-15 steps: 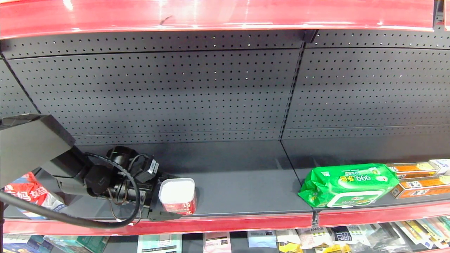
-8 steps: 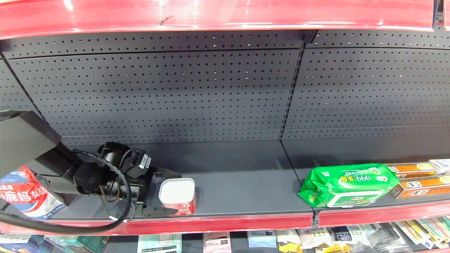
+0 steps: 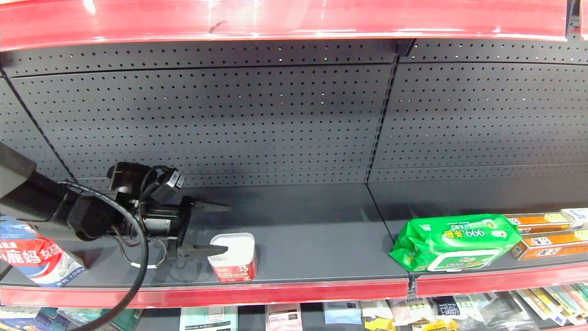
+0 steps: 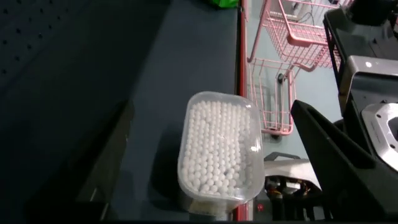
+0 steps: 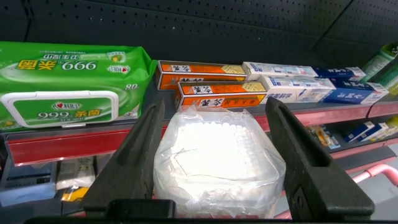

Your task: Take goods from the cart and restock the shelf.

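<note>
We see the left gripper [image 3: 228,228] beside a tub of cotton swabs [image 3: 232,255] standing near the shelf [image 3: 312,248] front lip, its 2 fingers spread wide and clear of it, apparently leaving it placed, while the right gripper [image 5: 216,112] clamps a clear bag [image 5: 217,168], likely next to stock.

Green wipes pack [image 3: 455,241], orange boxes [image 3: 551,243] (just beside)
</note>
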